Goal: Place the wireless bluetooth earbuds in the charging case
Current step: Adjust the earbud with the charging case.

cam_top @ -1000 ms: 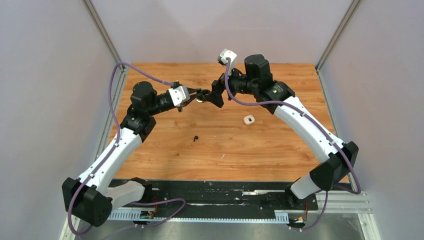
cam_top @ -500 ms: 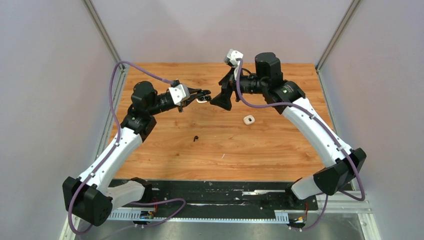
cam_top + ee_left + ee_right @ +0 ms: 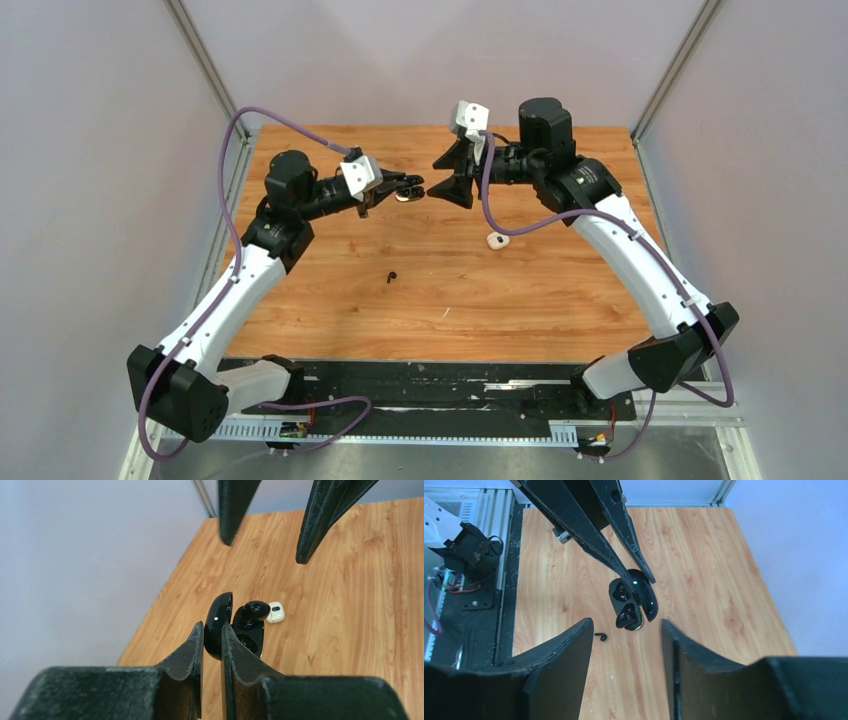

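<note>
The black charging case [image 3: 248,630] hangs open above the table. My left gripper [image 3: 212,627] is shut on its lid [image 3: 218,625]. One black earbud [image 3: 256,610] sits in the case body. From the right wrist view the case [image 3: 624,605] shows just past my right gripper [image 3: 625,622], which is open and holds nothing. In the top view the right gripper [image 3: 433,178] faces the left gripper [image 3: 408,187] with a small gap between them. A second black earbud [image 3: 391,277] lies on the table, and a small white case [image 3: 497,240] lies under the right arm.
The wooden table [image 3: 560,300] is walled in at the left, back and right. A black rail [image 3: 420,385] with the arm bases runs along the near edge. A tiny white speck [image 3: 446,312] lies in front of the middle.
My right gripper has drawn back to the right, away from the case, and its jaws have come closer together. The left gripper has moved the case slightly.
</note>
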{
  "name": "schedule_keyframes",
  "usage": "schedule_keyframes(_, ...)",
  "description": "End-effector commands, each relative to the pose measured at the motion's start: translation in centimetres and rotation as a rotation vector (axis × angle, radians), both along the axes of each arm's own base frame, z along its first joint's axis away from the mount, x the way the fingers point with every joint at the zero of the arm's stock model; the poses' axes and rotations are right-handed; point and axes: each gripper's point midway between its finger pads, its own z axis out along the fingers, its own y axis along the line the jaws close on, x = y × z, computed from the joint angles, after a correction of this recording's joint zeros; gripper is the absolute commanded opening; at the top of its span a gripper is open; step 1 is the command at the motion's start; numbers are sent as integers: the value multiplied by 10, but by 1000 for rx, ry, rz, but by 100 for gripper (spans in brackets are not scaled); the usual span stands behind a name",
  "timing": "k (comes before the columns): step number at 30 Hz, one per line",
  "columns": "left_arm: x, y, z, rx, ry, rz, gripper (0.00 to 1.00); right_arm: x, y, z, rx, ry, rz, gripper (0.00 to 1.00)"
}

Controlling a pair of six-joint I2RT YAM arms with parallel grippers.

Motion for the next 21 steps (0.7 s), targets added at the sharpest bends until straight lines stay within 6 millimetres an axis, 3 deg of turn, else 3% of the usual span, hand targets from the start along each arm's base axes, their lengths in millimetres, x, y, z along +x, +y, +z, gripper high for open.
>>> schedule_keyframes(1,4,-1,16,-14,15,17,0,5,9,19,3,-115,48,56)
schedule_keyframes(10,16,8,18,-37,57,118,0,6,26,-7,-39,20,-47,55)
schedule_keyframes(21,17,11,20,-64,58,142,0,30,26,-16,-65,38,-245,50)
